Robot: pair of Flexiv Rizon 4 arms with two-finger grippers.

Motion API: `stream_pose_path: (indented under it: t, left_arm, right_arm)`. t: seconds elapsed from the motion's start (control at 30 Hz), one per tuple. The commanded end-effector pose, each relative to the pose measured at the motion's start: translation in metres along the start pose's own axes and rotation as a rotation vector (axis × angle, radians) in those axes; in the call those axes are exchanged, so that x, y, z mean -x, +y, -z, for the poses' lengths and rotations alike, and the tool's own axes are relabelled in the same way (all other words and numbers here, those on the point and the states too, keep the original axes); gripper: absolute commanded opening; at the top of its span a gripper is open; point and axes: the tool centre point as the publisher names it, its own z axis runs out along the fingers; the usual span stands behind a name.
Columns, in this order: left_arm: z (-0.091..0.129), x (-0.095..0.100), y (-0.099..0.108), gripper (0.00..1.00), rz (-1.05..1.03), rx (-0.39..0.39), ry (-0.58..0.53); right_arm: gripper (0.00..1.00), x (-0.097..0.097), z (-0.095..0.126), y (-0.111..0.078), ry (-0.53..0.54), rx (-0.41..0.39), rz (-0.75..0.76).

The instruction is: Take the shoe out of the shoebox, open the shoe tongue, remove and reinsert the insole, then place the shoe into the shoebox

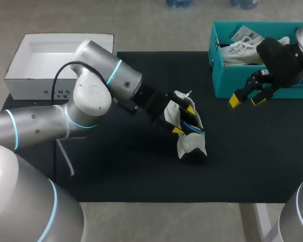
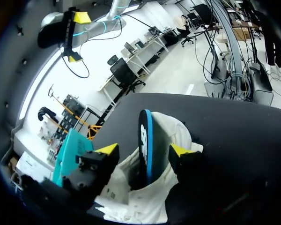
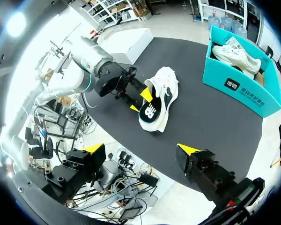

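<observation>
A white shoe (image 1: 191,143) lies on its side in the middle of the black mat, also seen in the right wrist view (image 3: 161,93). Its black insole with a blue edge (image 2: 144,140) stands partly inside the shoe. My left gripper (image 1: 185,119) is at the shoe's opening, and its fingers (image 2: 180,152) stand apart on either side of the insole without clamping it. My right gripper (image 1: 247,100) hangs open and empty in front of the teal shoebox (image 1: 224,83), well apart from the shoe.
A second white shoe (image 1: 240,50) lies inside the teal shoebox (image 3: 234,86) at the back right. A white box lid (image 1: 35,80) sits at the back left. The black mat (image 1: 141,171) covers the table.
</observation>
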Motion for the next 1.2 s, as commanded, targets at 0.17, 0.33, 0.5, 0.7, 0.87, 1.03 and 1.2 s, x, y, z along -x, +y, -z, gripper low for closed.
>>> stream_pose_path:
  t: [0.17, 0.33, 0.5, 0.7, 0.87, 1.03, 1.2]
  left_arm:
    - [-0.004, -0.007, -0.002, 0.56, 0.041, 0.003, -0.079]
    - [-0.010, -0.001, -0.002, 0.38, 0.058, 0.010, -0.091]
    - [-0.016, 0.005, -0.001, 0.33, 0.064, 0.023, -0.087]
    - [-0.022, 0.007, 0.006, 0.19, 0.081, 0.044, -0.062]
    - [-0.020, 0.008, 0.006, 0.00, 0.067, 0.051, -0.053]
    - [-0.016, 0.009, 0.009, 0.00, 0.034, 0.072, -0.028]
    - [-0.010, 0.015, 0.018, 0.00, -0.004, 0.110, -0.003]
  right_arm:
    - [1.00, 0.000, -0.002, 0.001, -0.001, -0.002, -0.001]
    - [1.00, 0.000, -0.002, 0.001, -0.001, -0.002, -0.001]
    - [1.00, 0.000, -0.002, 0.001, -0.001, -0.002, -0.001]
    - [1.00, 0.000, -0.002, 0.001, -0.001, -0.002, -0.001]
    - [1.00, 0.000, -0.002, 0.001, -0.001, -0.002, -0.001]
    - [1.00, 0.000, -0.002, 0.001, -0.001, -0.002, -0.001]
    - [1.00, 0.000, -0.002, 0.001, -0.001, -0.002, -0.001]
